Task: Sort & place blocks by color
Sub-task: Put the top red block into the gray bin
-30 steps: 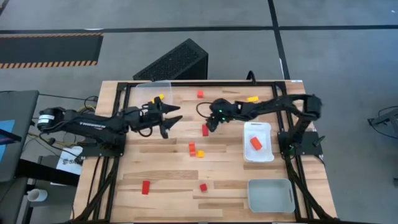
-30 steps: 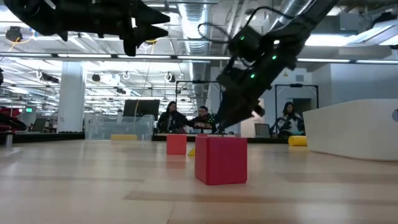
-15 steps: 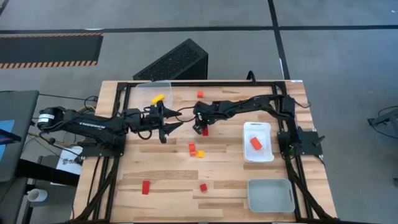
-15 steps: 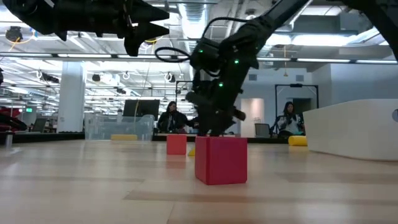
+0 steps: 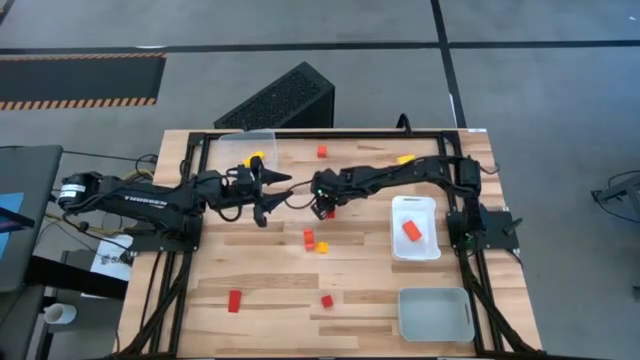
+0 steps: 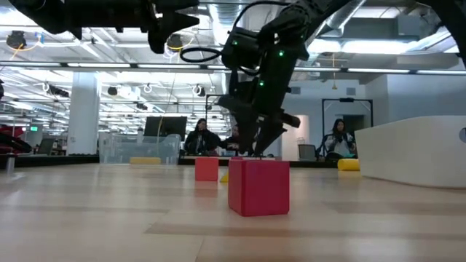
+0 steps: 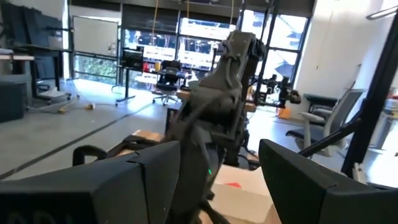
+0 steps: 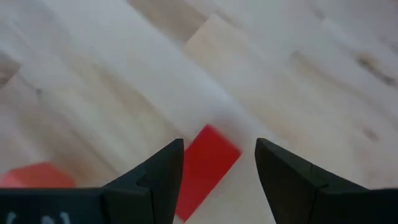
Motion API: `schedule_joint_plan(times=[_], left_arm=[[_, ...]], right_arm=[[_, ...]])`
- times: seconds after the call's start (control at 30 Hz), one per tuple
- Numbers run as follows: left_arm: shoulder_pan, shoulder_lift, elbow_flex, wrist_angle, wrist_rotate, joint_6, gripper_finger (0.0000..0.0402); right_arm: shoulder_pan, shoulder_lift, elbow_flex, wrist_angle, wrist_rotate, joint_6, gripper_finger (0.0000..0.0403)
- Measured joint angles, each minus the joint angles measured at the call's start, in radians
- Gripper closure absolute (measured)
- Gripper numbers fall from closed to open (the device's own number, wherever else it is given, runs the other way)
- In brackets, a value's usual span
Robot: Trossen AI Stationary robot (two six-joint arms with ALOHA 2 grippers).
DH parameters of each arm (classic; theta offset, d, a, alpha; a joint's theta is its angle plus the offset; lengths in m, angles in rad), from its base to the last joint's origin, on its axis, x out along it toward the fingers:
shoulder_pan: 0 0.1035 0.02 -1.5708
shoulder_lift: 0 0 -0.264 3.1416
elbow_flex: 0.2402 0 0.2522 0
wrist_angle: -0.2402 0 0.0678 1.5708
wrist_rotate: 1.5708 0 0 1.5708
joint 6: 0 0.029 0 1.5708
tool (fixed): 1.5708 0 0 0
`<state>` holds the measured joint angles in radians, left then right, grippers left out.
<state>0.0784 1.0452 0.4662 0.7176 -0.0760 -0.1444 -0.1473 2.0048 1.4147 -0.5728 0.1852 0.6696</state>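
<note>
Red block (image 8: 204,167), oblong, between open pincer (image 8: 219,163) fingers

A white tray (image 5: 414,251) and a grey tray (image 5: 435,314) are parked on the wooden table (image 5: 260,290), a clear tray (image 5: 247,142) is set at its far edge, and a black box (image 5: 277,99) is left on the floor.

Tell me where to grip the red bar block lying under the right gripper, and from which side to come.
Grip the red bar block across its two long side faces, near mid-length, coming straight down from above. It lies flat on the wooden table with bare wood along both long sides, and the open right gripper is still above it, turned at an angle to it, so lining up with those sides before closing should probably hold it squarely.
</note>
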Motion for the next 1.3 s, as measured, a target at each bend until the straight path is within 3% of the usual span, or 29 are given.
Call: schedule_joint_plan(times=[0.33, 0.47, 0.57, 0.77, 1.3], left_arm=[[-0.014, -0.002, 0.0, -0.004, 0.074, -0.032, 0.0194], [-0.015, -0.095, 0.0, -0.118, 0.143, 0.01, 0.0194], [-0.011, -0.211, -0.003, -0.231, 0.1, 0.016, 0.0194], [-0.04, -0.358, -0.073, -0.249, 0.02, 0.02, 0.0194], [-0.045, -0.384, -0.096, -0.23, -0.017, 0.045, 0.0194]], right_arm=[[0.058, 0.013, -0.001, -0.015, 0.031, 0.107, 0.018], [0.057, 0.011, -0.022, 0.009, 0.027, 0.1, 0.018], [0.048, 0.012, -0.04, -0.006, 0.026, 0.108, 0.018], [0.019, 0.01, -0.082, 0.083, 0.018, 0.111, 0.018], [0.008, 0.01, -0.095, 0.172, -0.033, 0.168, 0.0181]])
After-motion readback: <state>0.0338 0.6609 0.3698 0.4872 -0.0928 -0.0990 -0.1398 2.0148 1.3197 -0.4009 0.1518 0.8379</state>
